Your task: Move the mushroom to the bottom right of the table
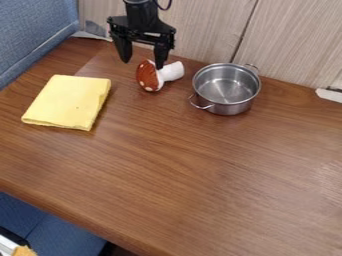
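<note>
Brown wood-grained tabletop (167, 165) held the mushroom (159, 78) on its side, stem pointing view-right, cap just below the spread, empty pincer (142, 63).

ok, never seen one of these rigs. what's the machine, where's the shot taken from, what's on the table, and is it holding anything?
It's one picture, from a fixed camera looking down at a slant. The machine is a black robot arm, coming in from the top edge. Its two fingers do the grasping and point down over the wooden table.

On the surface, left to right in the picture: a folded yellow cloth, a toy mushroom lying on its side, red spotted cap to the left and white stem to the right, and a metal pot with two loop handles.

Nothing looks held: the fingers are spread apart. One overlaps the mushroom in view; I can't tell whether it touches.
</note>
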You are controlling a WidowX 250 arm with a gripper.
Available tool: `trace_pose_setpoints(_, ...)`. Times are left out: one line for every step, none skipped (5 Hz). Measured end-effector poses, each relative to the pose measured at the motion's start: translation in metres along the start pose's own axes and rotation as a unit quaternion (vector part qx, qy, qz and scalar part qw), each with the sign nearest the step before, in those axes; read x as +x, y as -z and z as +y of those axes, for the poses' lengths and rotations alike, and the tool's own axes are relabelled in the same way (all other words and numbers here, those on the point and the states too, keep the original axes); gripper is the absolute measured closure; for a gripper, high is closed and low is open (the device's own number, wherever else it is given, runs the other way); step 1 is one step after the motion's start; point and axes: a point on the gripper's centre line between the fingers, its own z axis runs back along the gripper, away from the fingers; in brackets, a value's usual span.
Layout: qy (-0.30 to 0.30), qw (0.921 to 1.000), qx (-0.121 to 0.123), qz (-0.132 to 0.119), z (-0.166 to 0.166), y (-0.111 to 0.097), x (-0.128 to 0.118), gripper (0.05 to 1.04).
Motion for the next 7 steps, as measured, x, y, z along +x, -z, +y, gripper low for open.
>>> trace_pose_setpoints(0.016, 0.9996, 0.011, 0.02, -0.005, 0.013, 0.0, 0.128)
trace_pose_setpoints(0.031, 0.9984, 0.017, 0.044, -0.009, 0.022, 0.001, 0.284)
trace_pose_setpoints(0.027, 0.9986, 0.021, 0.04, -0.009, 0.023, 0.001, 0.48)
trace_pose_setpoints(0.026, 0.9986, 0.023, 0.039, -0.009, 0.024, 0.0, 0.566)
trace_pose_setpoints(0.023, 0.9986, 0.026, 0.039, -0.007, 0.023, -0.001, 0.575)
trace_pose_setpoints(-0.016, 0.9992, 0.031, 0.019, 0.005, 0.003, -0.001, 0.575)
trace_pose_setpoints(-0.032, 0.9986, 0.039, -0.017, 0.01, -0.034, 0.006, 0.575)
